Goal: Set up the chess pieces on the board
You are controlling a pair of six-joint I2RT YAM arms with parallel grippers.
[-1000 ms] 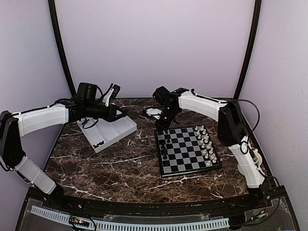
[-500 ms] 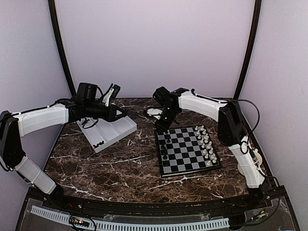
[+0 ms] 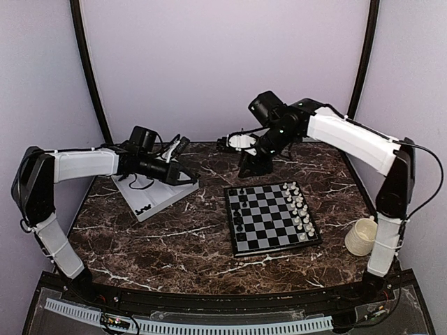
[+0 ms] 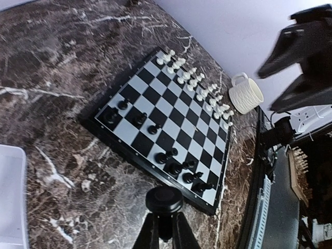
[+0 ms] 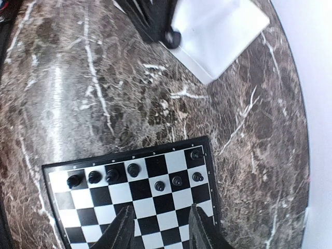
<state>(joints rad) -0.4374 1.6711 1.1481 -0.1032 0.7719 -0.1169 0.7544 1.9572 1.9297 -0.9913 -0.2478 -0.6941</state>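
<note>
The right gripper point(image 5: 163, 228) is rising off the board point(image 3: 276, 230), open and empty, leaving a black piece point(image 5: 195, 154) at its far-left corner. The left gripper point(image 4: 164, 222) is pinching another piece point(image 4: 163, 198).

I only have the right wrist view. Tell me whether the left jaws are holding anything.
Observer: Yes. The left gripper has its jaws shut on a black chess piece, seen from its round base in the left wrist view.
Operator: Now report what remains in the tray.
Observer: A few black chessmen lie at the near end of the white tray.
Operator: Check the far side of the board too.
Observer: White chessmen stand in two rows along the right edge of the board, as the top view shows it.
</note>
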